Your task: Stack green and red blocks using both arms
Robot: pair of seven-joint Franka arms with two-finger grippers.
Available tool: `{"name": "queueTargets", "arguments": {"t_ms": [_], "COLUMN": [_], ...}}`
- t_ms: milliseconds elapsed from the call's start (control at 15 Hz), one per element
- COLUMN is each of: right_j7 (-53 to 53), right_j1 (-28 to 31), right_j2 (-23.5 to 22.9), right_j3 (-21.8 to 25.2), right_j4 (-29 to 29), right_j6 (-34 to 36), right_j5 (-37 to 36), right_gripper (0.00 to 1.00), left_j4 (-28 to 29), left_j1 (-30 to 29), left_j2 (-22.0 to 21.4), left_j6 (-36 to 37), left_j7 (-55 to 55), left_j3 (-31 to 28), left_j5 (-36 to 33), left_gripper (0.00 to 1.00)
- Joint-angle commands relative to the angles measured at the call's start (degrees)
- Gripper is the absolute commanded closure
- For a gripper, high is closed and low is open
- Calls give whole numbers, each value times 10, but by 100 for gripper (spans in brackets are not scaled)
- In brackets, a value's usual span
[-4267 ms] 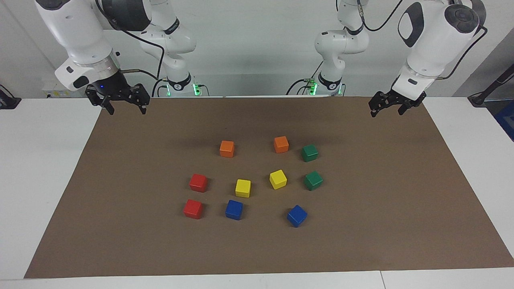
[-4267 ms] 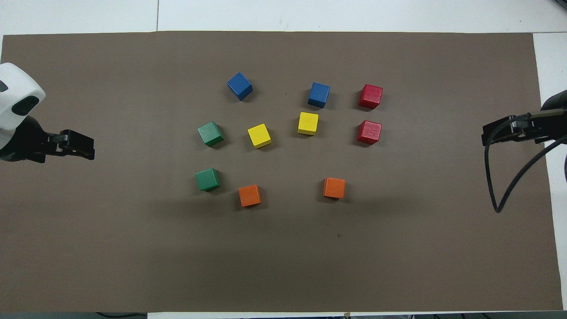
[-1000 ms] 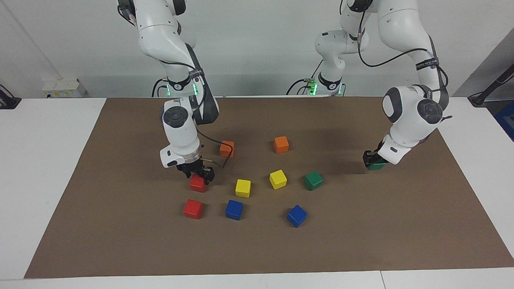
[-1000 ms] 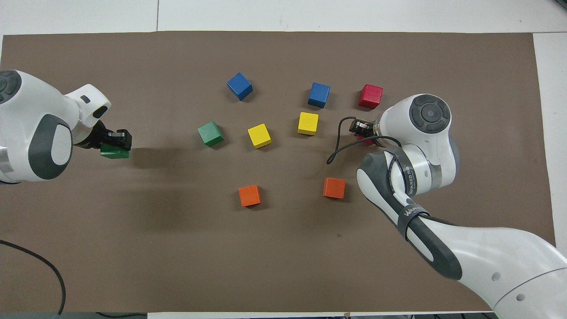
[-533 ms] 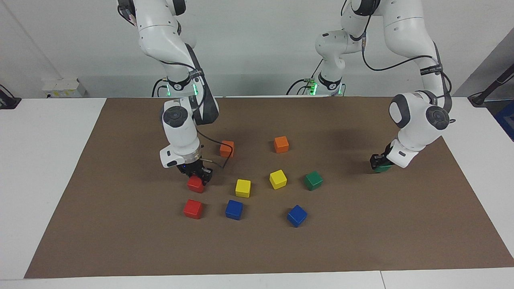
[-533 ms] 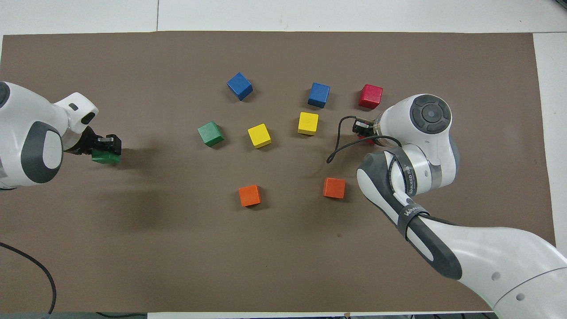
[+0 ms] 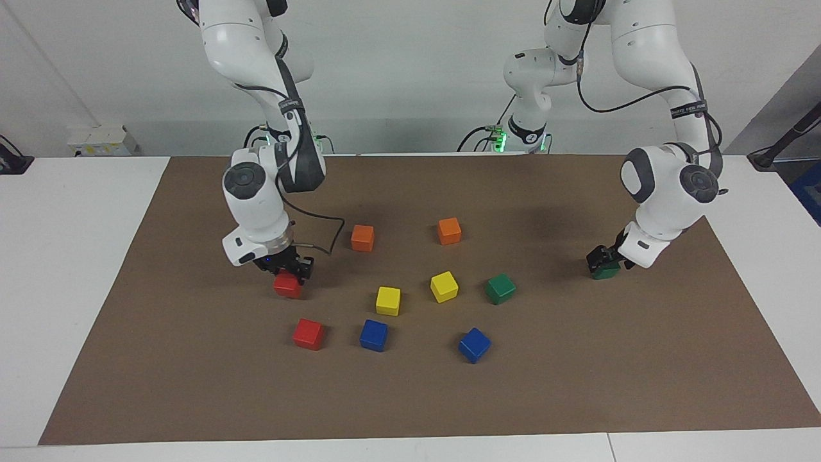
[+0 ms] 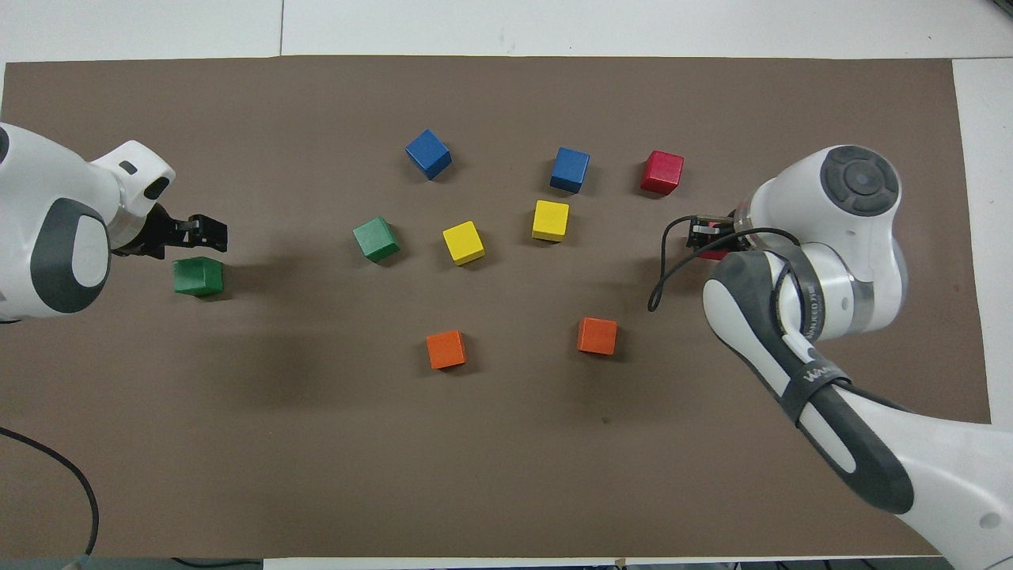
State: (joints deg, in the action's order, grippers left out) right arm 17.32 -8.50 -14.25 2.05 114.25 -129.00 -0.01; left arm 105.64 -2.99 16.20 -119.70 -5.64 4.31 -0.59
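Clearly, a red block (image 7: 287,285) was gripped by the closed right gripper (image 7: 287,272) and held just above the mat (image 7: 577,385), while the left gripper (image 7: 604,258) was spread open just above a green block (image 7: 604,272) set down at the left arm's end. Seemingly, bases were being placed; next, the second red block (image 7: 308,333) and second green block (image 7: 500,288) would need fetching. No containers were seen.

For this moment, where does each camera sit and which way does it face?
Facing view: high across the table, looking at both arms, bases and grippers; left gripper, right gripper.
Overhead view: above the robots' end, looking steeply down; forearms and grippers show.
Shared: brown mat, all cubes, released green cube, gripped red cube.
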Motion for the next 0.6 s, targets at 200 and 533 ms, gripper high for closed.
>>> {"name": "queueTargets", "arguments": {"t_ms": [200, 533], "right_j7": [-227, -243], "right_j1": [113, 128], "right_j2": [29, 14], "right_j3": [-6, -6], "right_j4": [77, 76], "right_j6": [-81, -89], "right_j5": [9, 9], "right_gripper": [100, 100], "left_j4": [-82, -40], "left_j1": [153, 184], "left_j2": [52, 54], "left_j6": [11, -65], "left_j7": [-351, -466], "left_j3": [-4, -3], "left_j5": [-13, -17], "left_gripper": [0, 0]}}
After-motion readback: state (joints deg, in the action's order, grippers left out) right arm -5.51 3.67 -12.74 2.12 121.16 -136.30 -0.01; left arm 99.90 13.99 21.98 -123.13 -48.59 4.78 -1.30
